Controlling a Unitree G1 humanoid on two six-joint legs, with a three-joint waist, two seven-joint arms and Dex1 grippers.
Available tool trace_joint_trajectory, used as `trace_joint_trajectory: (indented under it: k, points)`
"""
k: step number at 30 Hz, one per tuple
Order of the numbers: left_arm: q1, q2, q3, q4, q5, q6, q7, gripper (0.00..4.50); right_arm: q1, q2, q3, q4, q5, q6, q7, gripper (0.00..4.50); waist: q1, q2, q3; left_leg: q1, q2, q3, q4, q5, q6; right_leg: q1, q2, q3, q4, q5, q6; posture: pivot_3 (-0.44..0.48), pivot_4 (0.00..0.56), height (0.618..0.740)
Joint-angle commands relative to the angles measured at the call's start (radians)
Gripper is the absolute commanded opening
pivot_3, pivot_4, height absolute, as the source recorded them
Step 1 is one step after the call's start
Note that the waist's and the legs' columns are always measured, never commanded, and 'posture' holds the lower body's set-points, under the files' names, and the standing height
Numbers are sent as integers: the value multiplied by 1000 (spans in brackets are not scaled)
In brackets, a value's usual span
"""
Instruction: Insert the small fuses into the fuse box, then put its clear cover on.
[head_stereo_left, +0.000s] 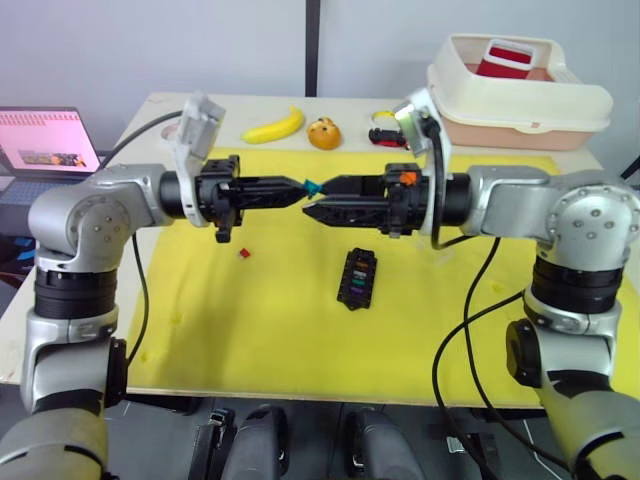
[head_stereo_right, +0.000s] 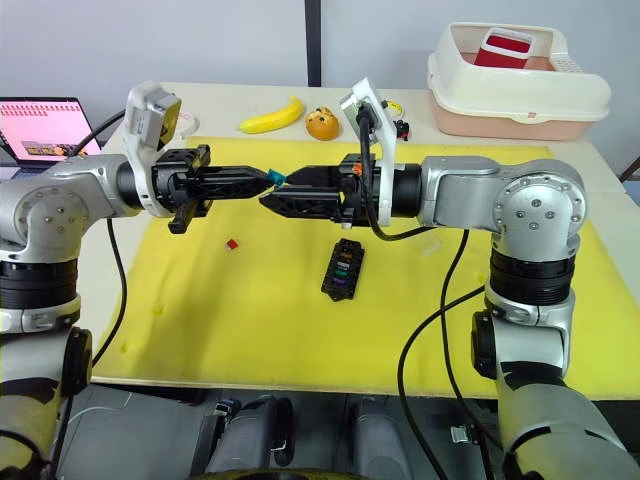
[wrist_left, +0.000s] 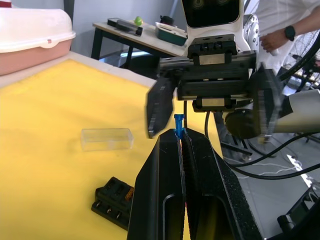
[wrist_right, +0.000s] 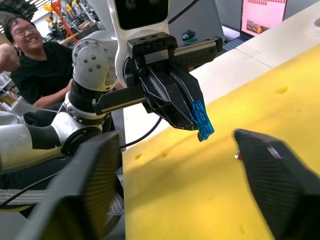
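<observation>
Right wrist view: left gripper (wrist_right: 196, 119) pinches a teal fuse (wrist_right: 202, 120) by one end, in mid-air between the spread right gripper (head_stereo_left: 322, 197) fingers. A misaligned handover could drop it, missing the fuse box (head_stereo_left: 358, 278) below.

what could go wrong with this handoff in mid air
1. The left gripper pinches the teal fuse only by its tip, high above the mat; a bump from the open right gripper might knock it loose.
2. If dropped, it could bounce away from the fuse box, like the red fuse lying apart.
</observation>
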Motion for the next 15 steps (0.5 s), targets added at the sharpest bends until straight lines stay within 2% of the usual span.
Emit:
trace_joint_trajectory:
  k: [1, 15]
  points:
    - [-16, 0, 12, -22, -16, -11, -1, 0, -18, -14, -23, -18, 23, -14, 0, 1774, 0, 0, 0, 0, 0, 0, 0, 0, 0, 0, 0, 0, 0, 0, 0, 0, 150, 740]
    - [12, 6, 6, -58, -41, 4, -3, 0, -10, -9, -18, -36, 36, -26, -18, 1774, 0, 0, 0, 0, 0, 0, 0, 0, 0, 0, 0, 0, 0, 0, 0, 0, 150, 740]
